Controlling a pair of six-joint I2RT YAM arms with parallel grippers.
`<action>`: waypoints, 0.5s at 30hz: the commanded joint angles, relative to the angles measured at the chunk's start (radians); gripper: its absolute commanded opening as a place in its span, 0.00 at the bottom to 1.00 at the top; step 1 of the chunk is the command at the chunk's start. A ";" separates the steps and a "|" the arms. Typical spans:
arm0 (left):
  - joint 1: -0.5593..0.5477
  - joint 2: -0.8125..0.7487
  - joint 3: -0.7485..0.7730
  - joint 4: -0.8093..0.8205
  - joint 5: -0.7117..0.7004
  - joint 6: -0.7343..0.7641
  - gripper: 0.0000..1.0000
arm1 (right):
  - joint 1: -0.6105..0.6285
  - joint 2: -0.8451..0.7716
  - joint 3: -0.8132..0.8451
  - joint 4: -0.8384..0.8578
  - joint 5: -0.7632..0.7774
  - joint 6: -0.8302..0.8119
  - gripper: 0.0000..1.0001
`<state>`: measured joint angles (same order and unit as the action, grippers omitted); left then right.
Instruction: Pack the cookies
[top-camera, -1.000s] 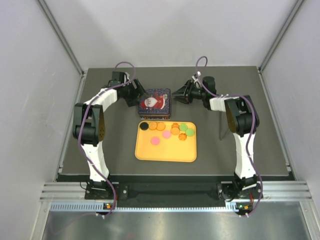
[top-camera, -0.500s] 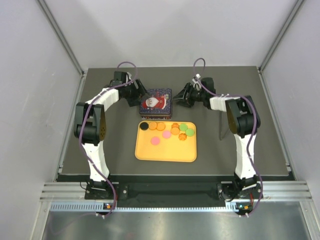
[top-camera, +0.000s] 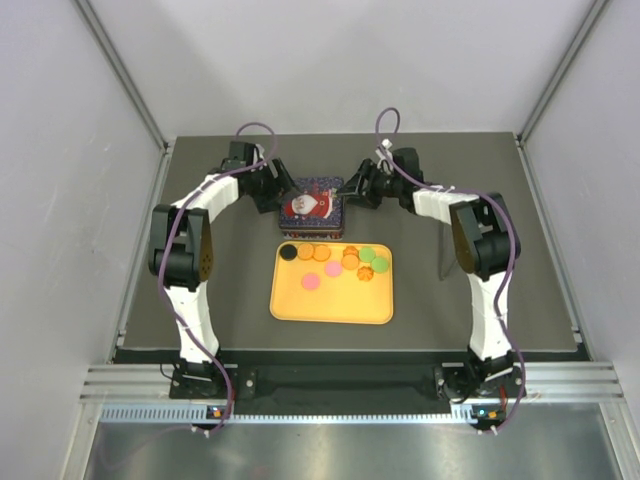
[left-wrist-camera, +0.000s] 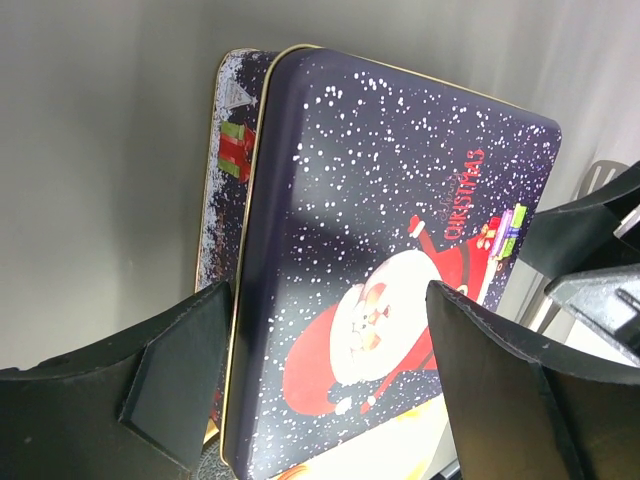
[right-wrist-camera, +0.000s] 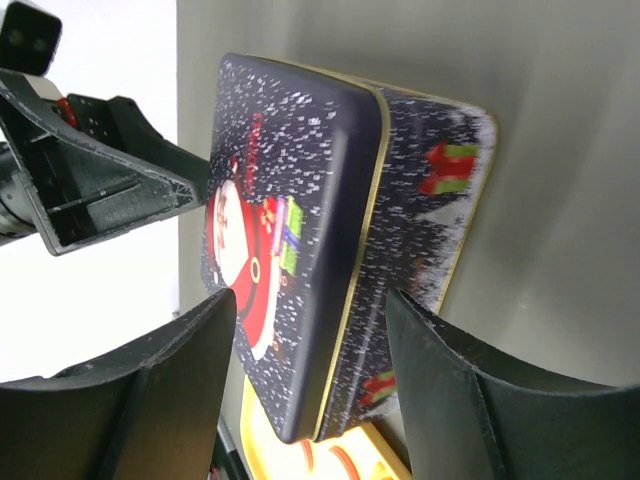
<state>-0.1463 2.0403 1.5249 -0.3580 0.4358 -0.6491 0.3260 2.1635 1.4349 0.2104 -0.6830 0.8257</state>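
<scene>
The cookies (top-camera: 322, 254), mostly orange with pink, green and one black, lie in the far half of a yellow tray (top-camera: 330, 305). Behind the tray sits a dark blue Christmas tin with a Santa lid (top-camera: 312, 204). The lid is on. My left gripper (top-camera: 281, 193) is open at the tin's left edge. In the left wrist view the left gripper (left-wrist-camera: 330, 390) has its jaws straddling the tin (left-wrist-camera: 400, 230). My right gripper (top-camera: 350, 190) is open at the tin's right edge. In the right wrist view the right gripper (right-wrist-camera: 315, 385) straddles the tin's side (right-wrist-camera: 300, 180).
The dark table mat (top-camera: 450, 300) spreads round the tray and tin. Grey walls stand close on three sides. In the right wrist view a strip of the yellow tray (right-wrist-camera: 300, 450) shows below the tin.
My right gripper has opened wider at the tin's right edge. My left gripper has edged slightly closer to the tin's left side. The tin has shifted slightly right, and the cookies have not moved.
</scene>
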 joint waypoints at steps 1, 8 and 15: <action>-0.007 0.014 0.046 -0.006 -0.005 0.032 0.83 | 0.028 -0.034 0.059 -0.045 0.037 -0.060 0.62; -0.015 0.018 0.061 -0.021 -0.017 0.052 0.83 | 0.051 -0.011 0.120 -0.114 0.071 -0.088 0.60; -0.036 0.032 0.087 -0.053 -0.042 0.078 0.83 | 0.059 -0.010 0.145 -0.170 0.099 -0.117 0.54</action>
<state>-0.1642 2.0708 1.5715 -0.3985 0.4026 -0.5995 0.3664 2.1635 1.5288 0.0544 -0.6025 0.7422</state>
